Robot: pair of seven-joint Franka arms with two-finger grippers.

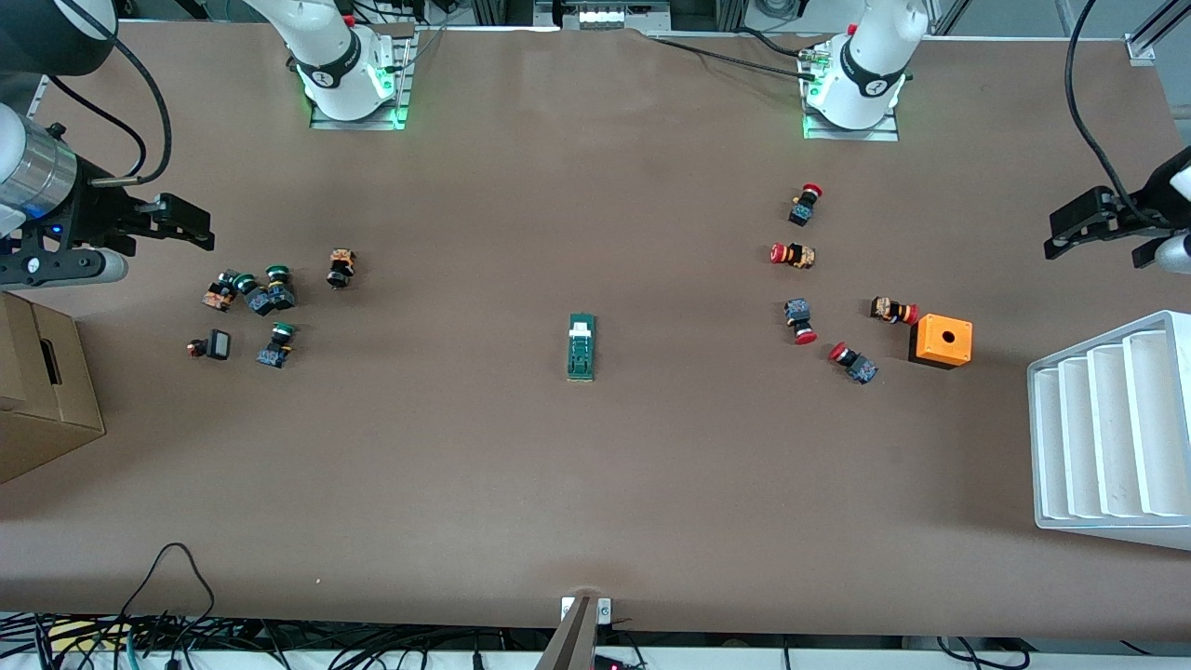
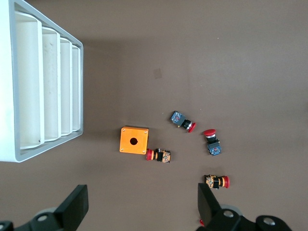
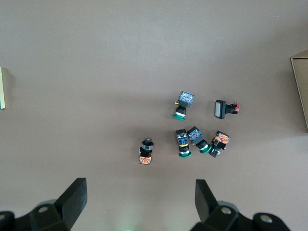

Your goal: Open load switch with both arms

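Observation:
The load switch (image 1: 582,346) is a narrow dark-green block with a white end piece. It lies flat at the middle of the table, its white end toward the robots' bases. Only a pale sliver of it (image 3: 1,88) shows at the edge of the right wrist view. My left gripper (image 1: 1061,233) (image 2: 142,204) hangs open and empty in the air over the left arm's end of the table. My right gripper (image 1: 197,228) (image 3: 139,199) hangs open and empty over the right arm's end, above the table beside the green-capped buttons. Both are well away from the switch.
Several red-capped push buttons (image 1: 805,256) and an orange box with a hole (image 1: 942,340) lie toward the left arm's end, next to a white ribbed tray (image 1: 1107,428). Several green-capped buttons (image 1: 265,298) and a cardboard box (image 1: 37,391) are at the right arm's end.

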